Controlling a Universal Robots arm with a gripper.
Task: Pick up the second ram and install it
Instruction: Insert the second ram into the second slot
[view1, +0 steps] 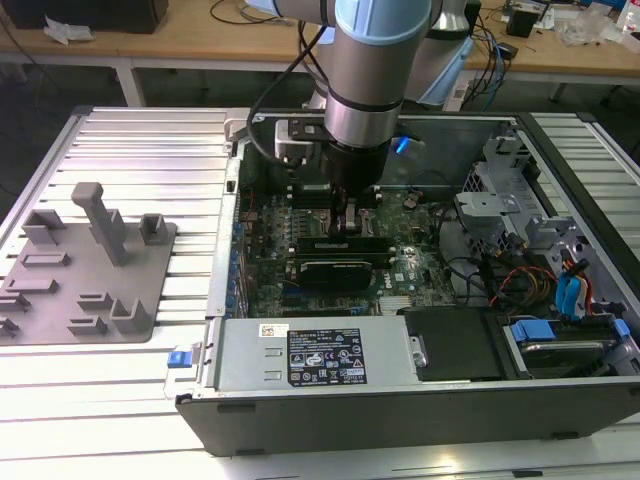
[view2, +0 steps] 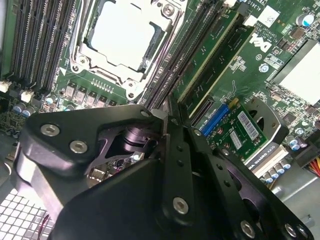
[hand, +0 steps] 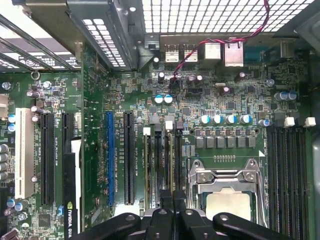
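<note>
Item: gripper, lowered into the open computer case and set close over the motherboard, at the bank of memory slots beside the CPU socket. State of gripper: the two black fingers are drawn almost together in both wrist views, with a narrow gap left between them, and appear closed on a thin board held on edge. Item: the second ram, seen edge-on in the first wrist view as a dark narrow strip. It runs lengthwise along one slot of the bank and passes straight into the gap between the fingertips, so that it lies directly under and in line with the gripper. How deep it is seated in the slot cannot be told. Adjacent: a green memory stick is stood upright in a neighbouring slot, on the side away from the socket, just beside the fingertips. Also recorded: a grey plastic tray with raised blocks, laid on the slatted table at the exterior view's left, well apart from the gripper.
</note>
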